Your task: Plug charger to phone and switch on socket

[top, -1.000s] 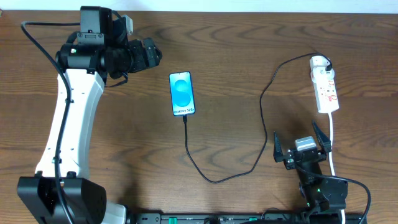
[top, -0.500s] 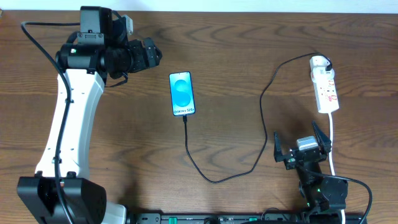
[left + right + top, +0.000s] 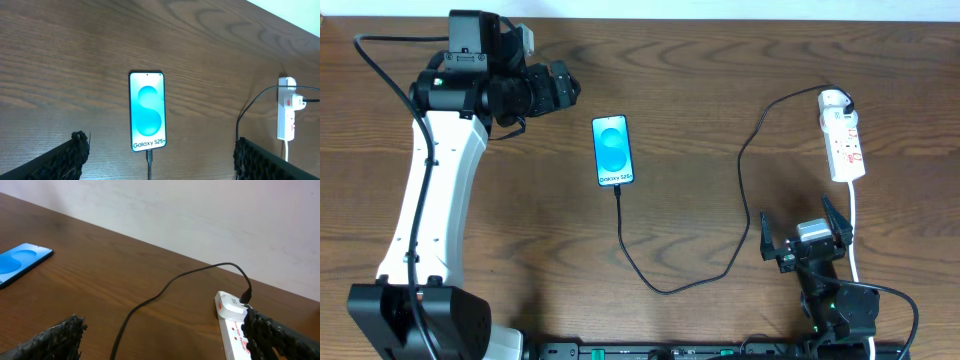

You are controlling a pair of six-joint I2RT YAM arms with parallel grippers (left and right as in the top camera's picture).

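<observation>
the charger [image 3: 740,170] is sitting in the phone [image 3: 612,150] mid-table, so the right gripper [image 3: 805,232], fingers wide and empty like the left gripper [image 3: 563,86], is needing to reach the socket [image 3: 844,148] at far right and press its switch squarely with one fingertip.

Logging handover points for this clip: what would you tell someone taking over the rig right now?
Left gripper: open, empty, off to the left of the phone.
Right gripper: open, empty, below the power strip, beside its white cord.
Phone lies screen up mid-table; power strip at the right.
Done: the charger cable appears seated in the phone's bottom port, with its other end at the white adapter.
Left: press the strip's switch; its state cannot be read here.
</observation>
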